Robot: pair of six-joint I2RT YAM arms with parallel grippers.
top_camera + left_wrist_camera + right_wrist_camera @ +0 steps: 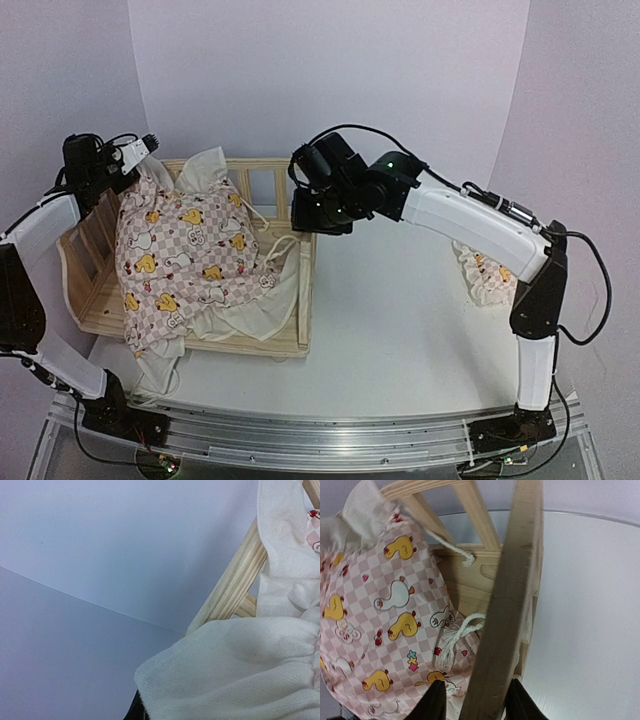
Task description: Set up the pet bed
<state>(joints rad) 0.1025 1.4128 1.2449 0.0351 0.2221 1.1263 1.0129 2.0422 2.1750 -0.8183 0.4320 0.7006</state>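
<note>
Right jaws astride pet bed rail, arm stretched leftward, elbow bent

Count at this moment:
- One pet bed, light wood.
- One pink-checkered duck cushion.
- One small matching pillow.
- At least three white cords: one knotted cord end, one frayed cord end, one hanging at the bed's front left.
- Two robot arms: left arm, right arm.
- One white table.
- Printed ducks are partly folded under, so not countable.
</note>
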